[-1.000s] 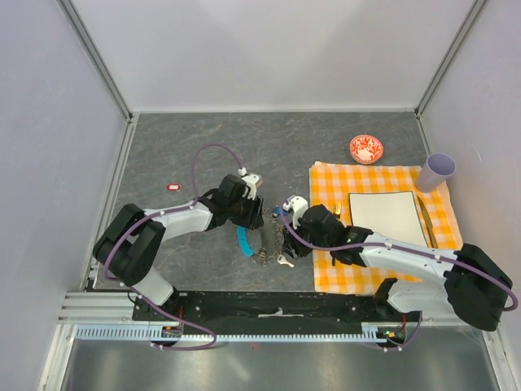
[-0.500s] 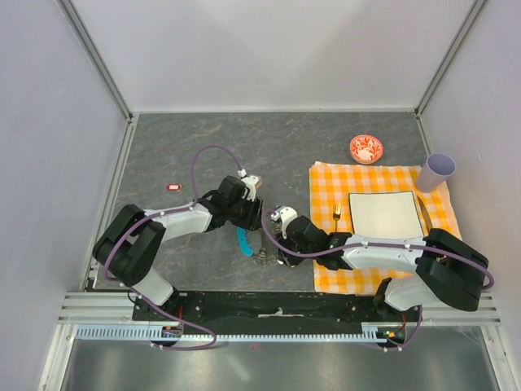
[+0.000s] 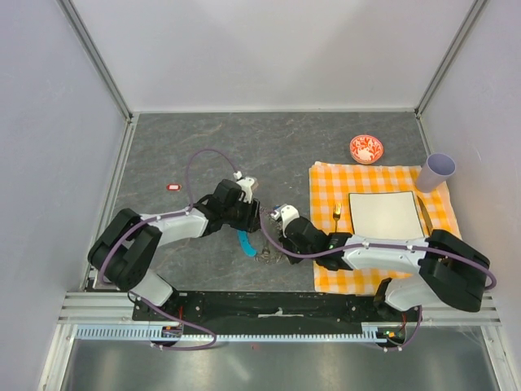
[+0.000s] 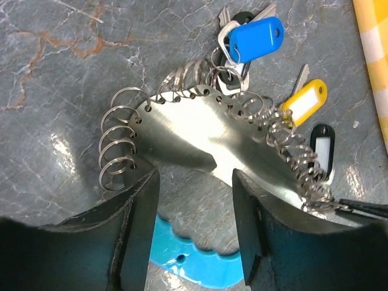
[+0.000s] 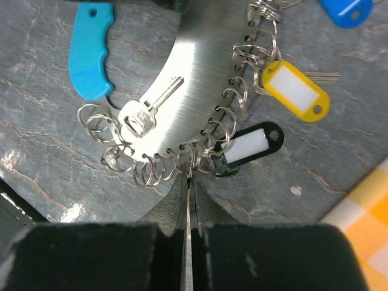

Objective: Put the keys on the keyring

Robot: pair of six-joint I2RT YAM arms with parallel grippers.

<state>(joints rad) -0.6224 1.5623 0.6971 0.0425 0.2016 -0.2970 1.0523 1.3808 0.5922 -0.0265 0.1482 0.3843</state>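
Down on the grey table (image 3: 163, 155), at 9 o'clock from the checked cloth (image 3: 326, 179), between both arms: the keyring (image 4: 194, 130), a curved steel plate fringed with split rings (image 5: 233, 100), cyan handle (image 5: 91, 45) at its 10 o'clock in the right wrist view. Pinched fully together at the plate's 6 o'clock edge with the right gripper (image 5: 188, 182), tips right among the rings; cannot tell whether any wire is truly caught between them. Spread wide with the left gripper (image 4: 194, 182), jaws well apart above the plate's inner curve and the handle, holding nothing.

Hanging off rings, by the look of it: blue-tagged key (image 4: 254, 37) at 1 o'clock in the left wrist view, yellow-tagged key (image 5: 294, 88) and black-and-white-tagged key (image 5: 245, 145) at 3 and 4 o'clock in the right. Lying loose on the steel at 8 o'clock from the plate's middle: one bare silver key (image 5: 145, 112), probably next to go on.

Now, doing it well. Close the left jaws on plate or handle first to pin it; otherwise expect sliding on smooth stone. Tease one ring's coil apart rather than dragging the whole bunch. Keep the pull short, along the plate's edge. Watch for neighbouring rings tangling, and for nudging the bare key off the steel.
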